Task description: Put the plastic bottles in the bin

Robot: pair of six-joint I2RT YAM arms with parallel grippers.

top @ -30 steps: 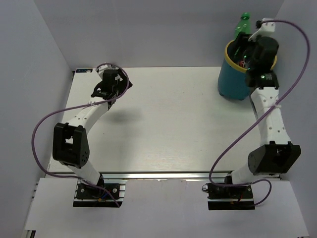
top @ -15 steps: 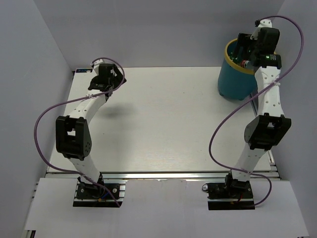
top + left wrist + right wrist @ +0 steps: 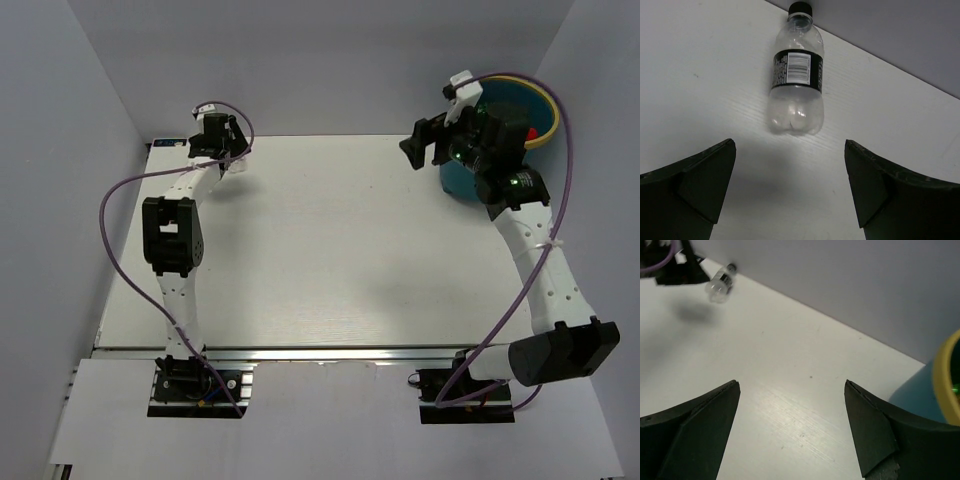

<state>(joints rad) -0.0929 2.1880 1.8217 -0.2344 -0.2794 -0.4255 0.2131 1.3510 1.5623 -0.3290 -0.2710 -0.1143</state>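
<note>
A clear dark-capped plastic bottle (image 3: 796, 75) lies on its side on the table near the far left wall, cap towards the wall. It also shows in the top view (image 3: 238, 166) and small in the right wrist view (image 3: 720, 283). My left gripper (image 3: 790, 145) is open and empty just short of the bottle's base, above the table (image 3: 225, 150). The teal bin (image 3: 458, 178) with a yellow rim stands at the far right; a red cap (image 3: 533, 131) shows inside. My right gripper (image 3: 418, 148) (image 3: 792, 385) is open and empty, left of the bin. The other bottles are mostly out of sight in the bin.
The back wall runs close behind the bottle and the bin. The bin's rim and side (image 3: 942, 385) sit at the right edge of the right wrist view. The left arm's purple cable (image 3: 125, 200) loops over the table's left side.
My right gripper held a green bottle over the bin; it is now empty and has swung left, off the bin. My left arm has stretched towards the far left corner.
</note>
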